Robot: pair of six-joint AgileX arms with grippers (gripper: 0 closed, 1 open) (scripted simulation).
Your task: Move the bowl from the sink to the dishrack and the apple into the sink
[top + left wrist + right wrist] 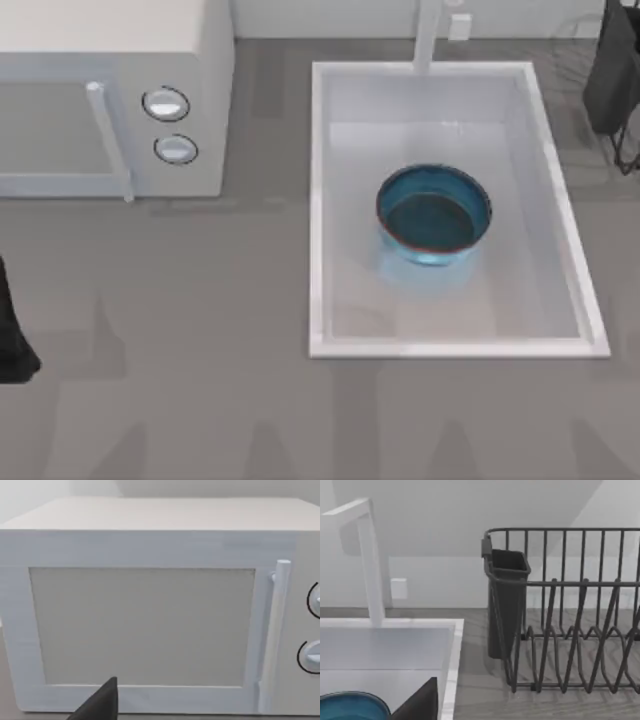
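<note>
The blue bowl (433, 213) with its reddish-brown rim sits upright in the middle of the white sink (318, 200); its edge also appears in the right wrist view as the bowl (350, 707) inside the sink (452, 650). The grey wire dishrack (570, 630) stands on the counter just beyond the sink's right side, faint in the top view as the dishrack (575, 40). The apple is out of view. My right gripper (615, 80) hangs off the sink's right side, facing the rack. My left gripper (10, 340) is parked at the left edge, facing the microwave.
A white microwave (110, 90) with two round knobs fills the back left; its door (145, 620) is closed. The white faucet post (428, 35) rises behind the sink. A dark utensil holder (506, 600) hangs on the rack's near end.
</note>
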